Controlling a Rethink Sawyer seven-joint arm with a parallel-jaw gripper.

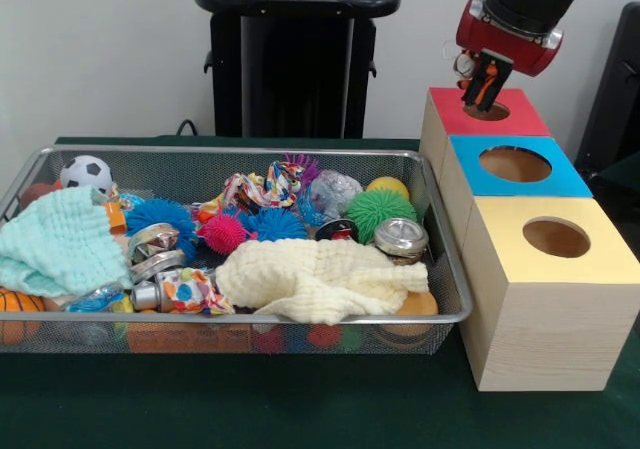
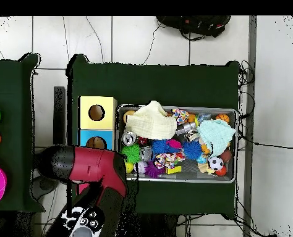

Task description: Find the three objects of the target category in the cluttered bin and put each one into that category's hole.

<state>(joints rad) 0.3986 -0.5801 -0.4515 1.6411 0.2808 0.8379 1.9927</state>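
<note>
The wire mesh bin [image 1: 240, 150] sits on the green table, full of clutter: a cream cloth [image 1: 320, 279], a mint cloth [image 1: 55, 244], a green spiky ball [image 1: 380, 212], a blue spiky ball [image 1: 160, 216], a pink spiky ball [image 1: 224, 233], a soccer ball [image 1: 87, 173] and a metal tin [image 1: 401, 237]. My gripper [image 1: 486, 89] hangs right over the hole of the red-topped box [image 1: 505, 121], outside the bin. A sliver of orange shows at its tip. In the overhead view the arm [image 2: 87, 166] hides the gripper and the red box; the bin [image 2: 235, 145] lies to its right.
Three wooden boxes stand in a row beside the bin: red, blue-topped [image 1: 515, 164] and yellow-topped [image 1: 555, 237], each with a round hole. The blue [image 2: 96, 139] and yellow [image 2: 97, 112] boxes also show from overhead. A small basketball [image 1: 15, 309] lies in the bin's corner.
</note>
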